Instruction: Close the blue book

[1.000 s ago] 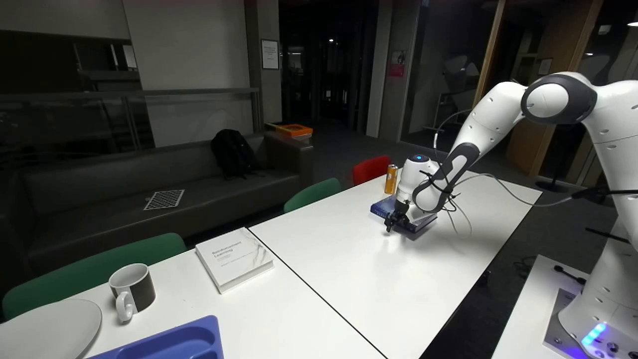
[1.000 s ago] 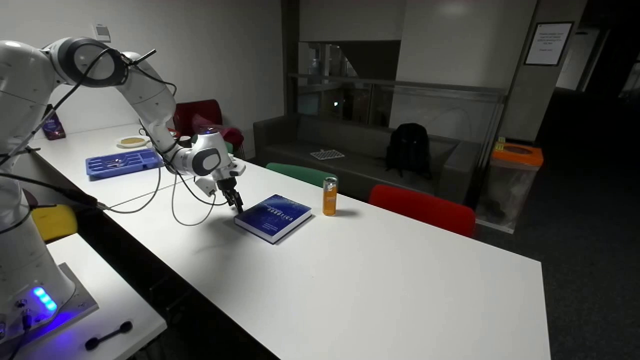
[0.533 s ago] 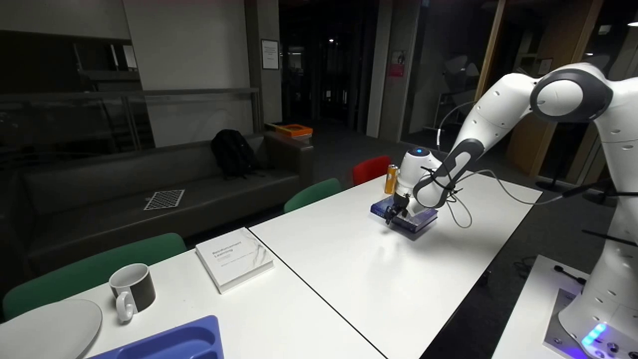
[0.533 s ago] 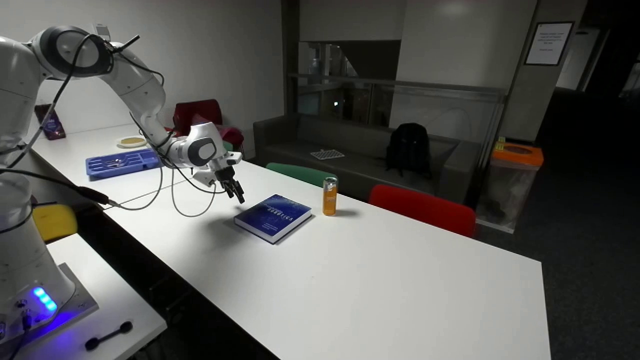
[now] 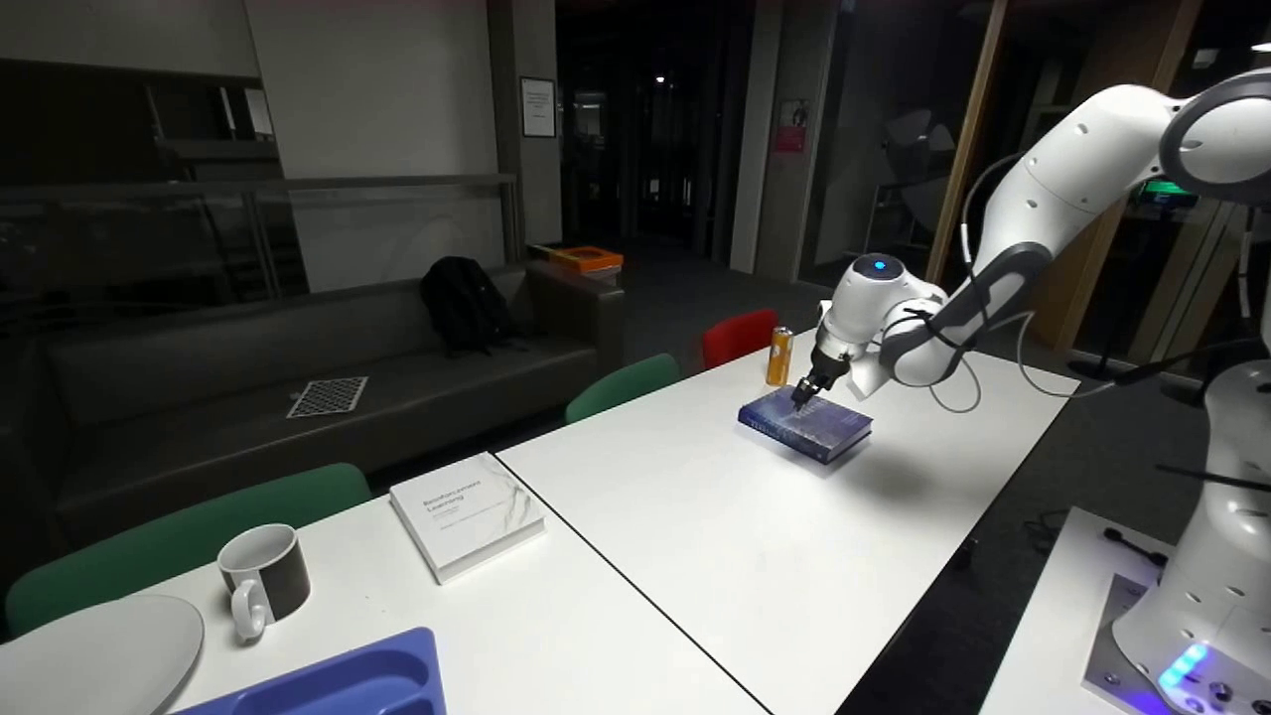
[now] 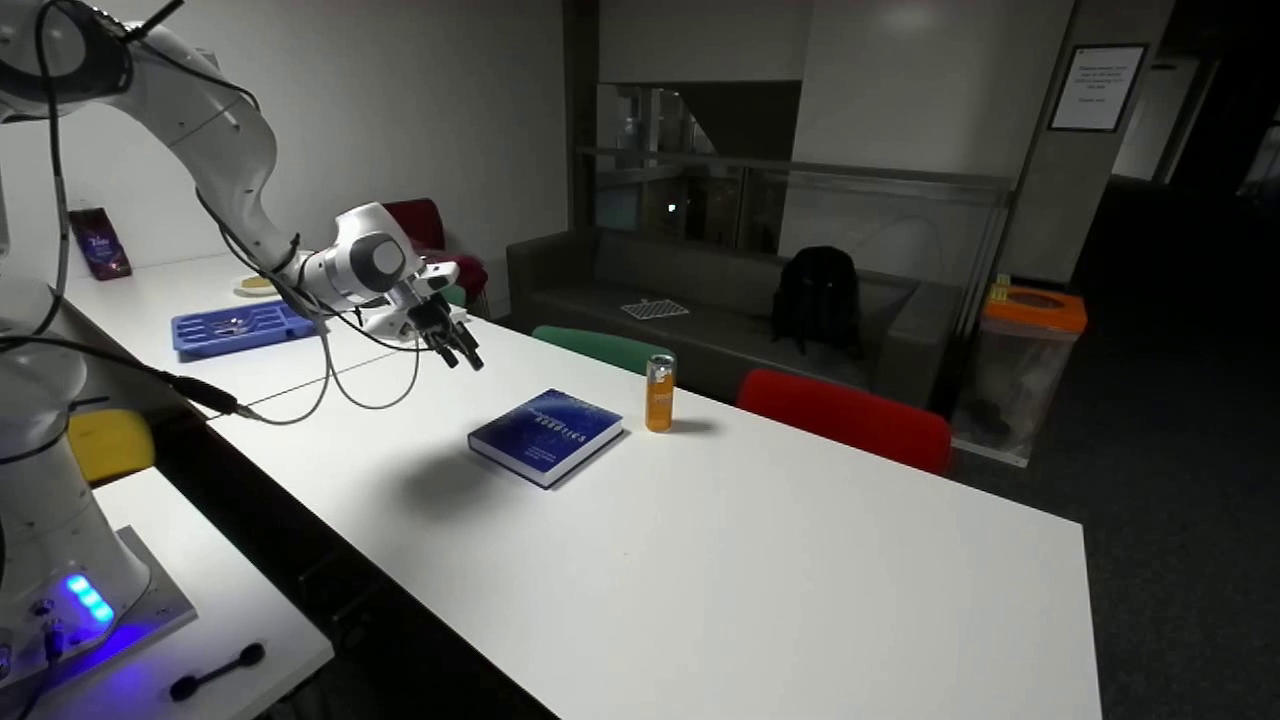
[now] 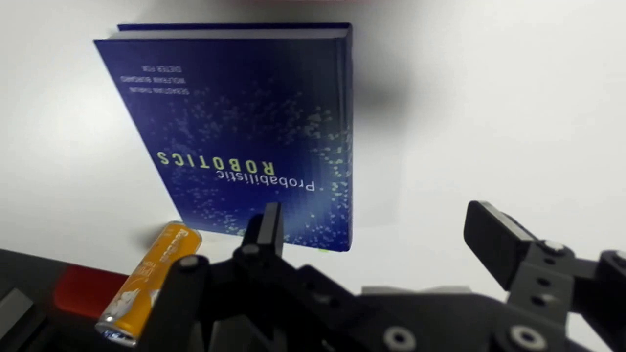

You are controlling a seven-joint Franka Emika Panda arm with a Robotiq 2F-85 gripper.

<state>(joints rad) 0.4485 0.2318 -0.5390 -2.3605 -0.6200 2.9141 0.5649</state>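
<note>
The blue book (image 5: 819, 429) lies flat and closed on the white table, with its front cover up. It also shows in an exterior view (image 6: 545, 432) and in the wrist view (image 7: 234, 117), where its spine faces right. My gripper (image 7: 374, 215) is open, with nothing between its fingers. It is in the air above the table, near the spine side of the book, and touches nothing. In the wrist view the left finger overlaps the book's cover in the picture. The gripper also shows in both exterior views (image 5: 800, 397) (image 6: 463, 363).
An orange can (image 6: 659, 395) stands upright close to the book. A white booklet (image 5: 467, 514), a mug (image 5: 266, 574), a plate (image 5: 99, 655) and a blue tray (image 6: 245, 328) are farther along the table. A red chair (image 6: 850, 420) and green chairs (image 6: 605, 347) line the far edge.
My gripper has risen from low beside the book's spine edge. The book and the can have not moved.
</note>
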